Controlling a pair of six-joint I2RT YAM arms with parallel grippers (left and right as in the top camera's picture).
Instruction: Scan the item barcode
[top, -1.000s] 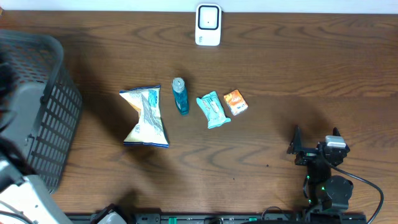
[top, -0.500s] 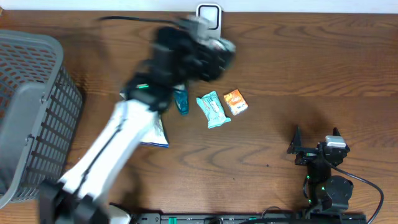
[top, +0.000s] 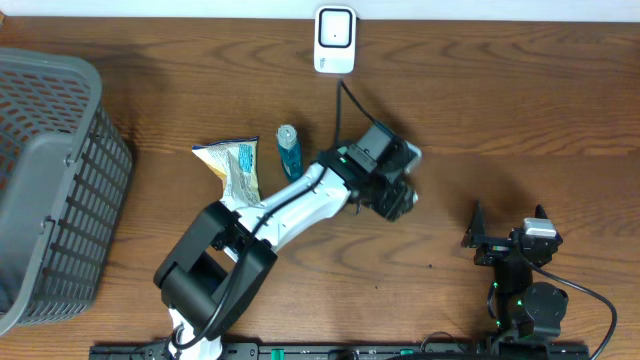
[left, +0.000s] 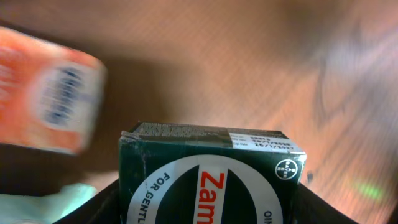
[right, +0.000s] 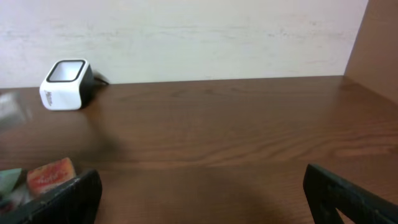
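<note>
Our left gripper, newly swung in over the centre of the brown wooden table while our right gripper waits released at four o'clock, clenches the dark green cardboard box; we judge the tabletop beside the orange packet comes next.

Wood, plastic and card surfaces

The worktop is finished in grained wood with a soft sheen; the basket is moulded in matt grey plastic mesh, the scanner in smooth white plastic, the carton in printed card, the bag in crinkled glossy film.
</note>
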